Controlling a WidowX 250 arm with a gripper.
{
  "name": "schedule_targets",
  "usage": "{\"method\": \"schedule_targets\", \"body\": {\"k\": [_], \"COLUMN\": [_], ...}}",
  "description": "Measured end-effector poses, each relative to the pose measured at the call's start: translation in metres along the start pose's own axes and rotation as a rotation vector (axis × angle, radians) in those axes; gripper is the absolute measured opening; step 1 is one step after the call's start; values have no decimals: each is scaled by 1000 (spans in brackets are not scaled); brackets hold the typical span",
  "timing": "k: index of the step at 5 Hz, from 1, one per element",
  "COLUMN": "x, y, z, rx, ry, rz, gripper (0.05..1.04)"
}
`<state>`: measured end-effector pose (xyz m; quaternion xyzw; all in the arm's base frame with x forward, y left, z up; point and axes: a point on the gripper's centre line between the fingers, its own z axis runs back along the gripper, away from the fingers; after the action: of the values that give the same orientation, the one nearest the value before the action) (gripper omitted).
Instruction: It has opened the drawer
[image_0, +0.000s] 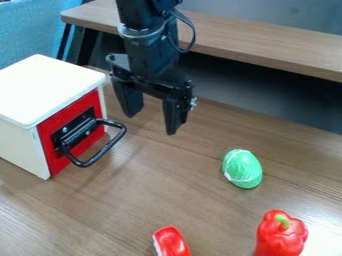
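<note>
Far left on the tabletop (200, 185), a boxy white cabinet (47, 90); set in its side, a flat red drawer front (83, 145) that looks flush with the frame, so I'd call the drawer closed, whatever the task line says. Out from it juts a looped black metal handle (109, 146), outer bar slanting from upper right to lower left, alongside the front. Just right of it and higher in view hangs my black two-finger end effector (153, 112), fingers spread wide, nothing between them. So the handle lies down and to the left of me. The line from fingertip to fingertip runs roughly crosswise to the bar's long axis: I judge the fingers could straddle it with little wrist turn. Their height against the bar I can't tell; too low a swing might knock the loop instead of clasping it. From there, a pull straight off the red face. Further right, well apart: a rounded red object with a pale edge (171, 242), a shiny green rounded piece (243, 169), a red bell pepper with green stem (280, 235).
</note>
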<state>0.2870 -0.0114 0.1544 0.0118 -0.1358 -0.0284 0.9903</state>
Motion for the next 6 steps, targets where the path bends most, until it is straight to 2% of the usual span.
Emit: {"method": "schedule_targets", "body": {"k": [2,4,6], "x": [2,4,4], "y": [-4,2,26], "z": [-22,-33,-37], "rx": [-23,-37,-26], "ry": [37,45,38], "rz": [15,26,58], "gripper": [1000,1000,1000]}}
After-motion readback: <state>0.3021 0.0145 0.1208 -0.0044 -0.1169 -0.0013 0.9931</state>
